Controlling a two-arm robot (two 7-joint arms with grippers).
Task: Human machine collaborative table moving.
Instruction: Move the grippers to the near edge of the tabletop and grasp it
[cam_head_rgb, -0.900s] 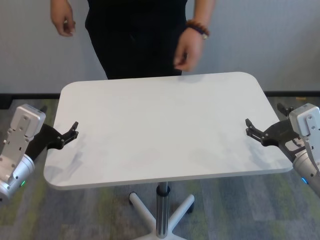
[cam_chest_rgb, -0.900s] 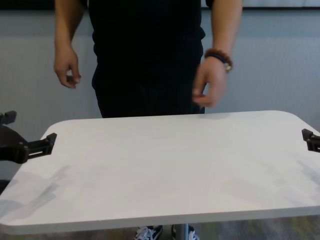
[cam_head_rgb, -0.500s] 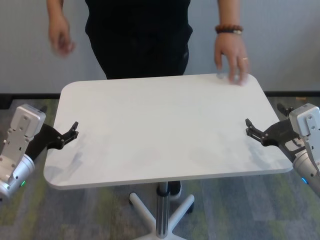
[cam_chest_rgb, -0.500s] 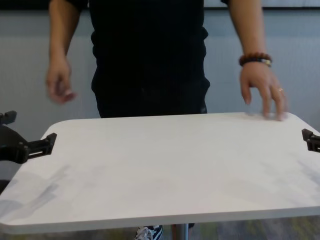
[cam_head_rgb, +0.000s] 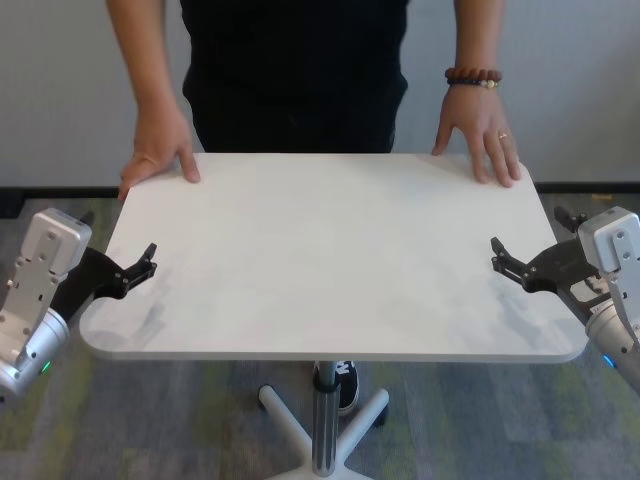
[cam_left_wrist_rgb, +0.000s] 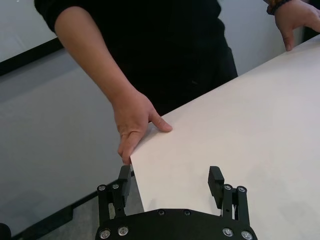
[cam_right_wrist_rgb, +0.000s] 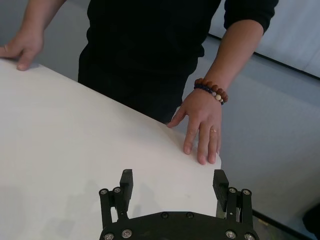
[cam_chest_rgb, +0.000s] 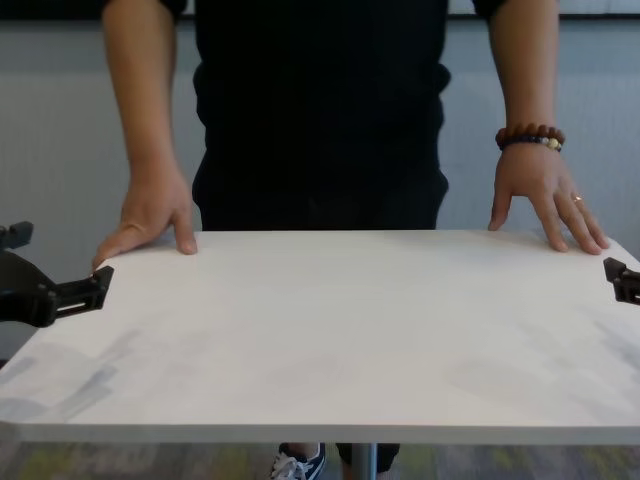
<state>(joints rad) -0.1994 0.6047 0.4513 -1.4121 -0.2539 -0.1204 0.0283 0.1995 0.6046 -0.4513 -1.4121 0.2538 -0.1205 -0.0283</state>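
The white table (cam_head_rgb: 330, 250) stands in front of me on its silver pole (cam_head_rgb: 323, 420). The human (cam_head_rgb: 295, 70), in black, stands at its far side with one hand (cam_head_rgb: 160, 150) on the far left corner and the other, braceleted hand (cam_head_rgb: 482, 135) on the far right corner. My left gripper (cam_head_rgb: 148, 262) is open at the table's left edge, with its fingers (cam_left_wrist_rgb: 216, 181) apart in the left wrist view. My right gripper (cam_head_rgb: 497, 255) is open at the right edge, with its fingers (cam_right_wrist_rgb: 220, 186) spread near the human's hand (cam_right_wrist_rgb: 202, 122).
The table's white star base (cam_head_rgb: 320, 425) sits on grey-green carpet (cam_head_rgb: 150, 420). One sneaker (cam_head_rgb: 345, 382) shows under the tabletop. A pale wall (cam_head_rgb: 60, 90) with a dark skirting lies behind the human.
The human has stepped closer and put both hands down on the far corners. The tabletop has shifted slightly. Neither gripper has moved.
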